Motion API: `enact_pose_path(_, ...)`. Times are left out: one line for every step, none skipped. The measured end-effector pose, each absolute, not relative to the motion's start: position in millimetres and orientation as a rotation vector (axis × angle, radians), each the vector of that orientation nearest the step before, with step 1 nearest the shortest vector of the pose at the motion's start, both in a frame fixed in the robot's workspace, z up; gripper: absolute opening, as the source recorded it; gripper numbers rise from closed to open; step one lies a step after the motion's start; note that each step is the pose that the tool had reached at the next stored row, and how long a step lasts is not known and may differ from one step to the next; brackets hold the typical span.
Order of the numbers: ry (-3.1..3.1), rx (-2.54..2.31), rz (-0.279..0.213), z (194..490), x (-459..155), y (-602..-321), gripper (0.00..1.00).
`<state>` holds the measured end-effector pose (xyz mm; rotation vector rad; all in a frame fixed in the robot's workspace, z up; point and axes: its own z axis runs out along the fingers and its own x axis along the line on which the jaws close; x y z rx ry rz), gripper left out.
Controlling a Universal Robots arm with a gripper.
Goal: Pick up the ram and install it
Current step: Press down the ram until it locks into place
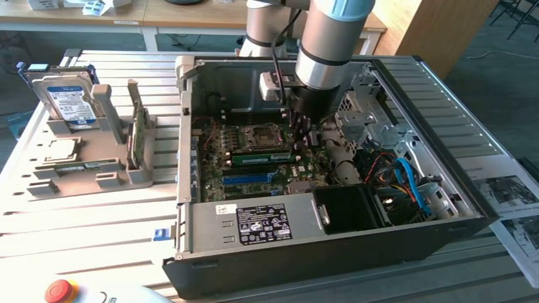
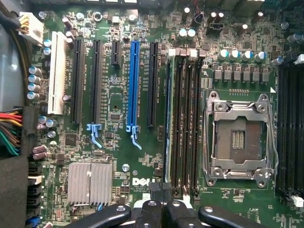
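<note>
Station: open computer case (image 1: 337,255) on a slatted table (image 1: 93,214), side panel off, motherboard (image 2: 114,142) exposed.

Gripper (image 1: 302,140): lowered inside the case, over the board's middle. In the wrist view the gripper (image 2: 165,191) has its jaws fully closed, the two dark fingers (image 2: 156,209) meeting with no gap. The tips sit at one end of the ram's upper edge; they do not pinch that edge.

Ram (image 1: 261,157): a green strip standing on edge in the board, at about eight o'clock from the gripper in the exterior view. In the wrist view the ram (image 2: 167,123) is seen edge-on, in the memory slot farthest from the CPU socket (image 2: 237,137) (the neighbouring black slots (image 2: 187,123) hold nothing). The long blue slot (image 2: 133,85) runs parallel to it, one black slot between them.

Other items, exterior view: the power supply (image 1: 252,222) lies at six o'clock from the ram. A grey fixture (image 1: 110,170) stands well apart at nine o'clock from the case, with a blue-labelled hard drive (image 1: 69,101) upright in it. A red stop button (image 1: 60,290) sits at eight o'clock
</note>
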<state>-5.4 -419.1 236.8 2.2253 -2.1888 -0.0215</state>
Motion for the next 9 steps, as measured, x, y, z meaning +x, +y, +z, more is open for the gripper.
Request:
enact_pose_path(-2.189, 2.225, -0.022, 236.8, -5.4, -419.1, 0.1)
enact_pose_path(-2.189, 2.225, -0.022, 236.8, -5.4, -419.1, 0.1)
enact_pose_path(-2.189, 2.225, -0.022, 236.8, -5.4, -419.1, 0.1)
enact_pose_path(-2.189, 2.226, -0.022, 236.6, -5.2, -418.7, 0.1)
enact_pose_path(-2.189, 2.226, -0.022, 236.3, -5.0, -417.5, 0.1)
enact_pose_path(-2.189, 2.225, -0.022, 236.0, -4.8, -416.0, 0.1)
enact_pose_path(-2.189, 2.225, -0.022, 235.6, -4.7, -414.3, 0.1)
enact_pose_path(-2.189, 2.225, -0.022, 235.2, -4.5, -412.8, 0.1)
enact_pose_path(-2.189, 2.225, -0.022, 234.8, -4.5, -411.2, 0.1)
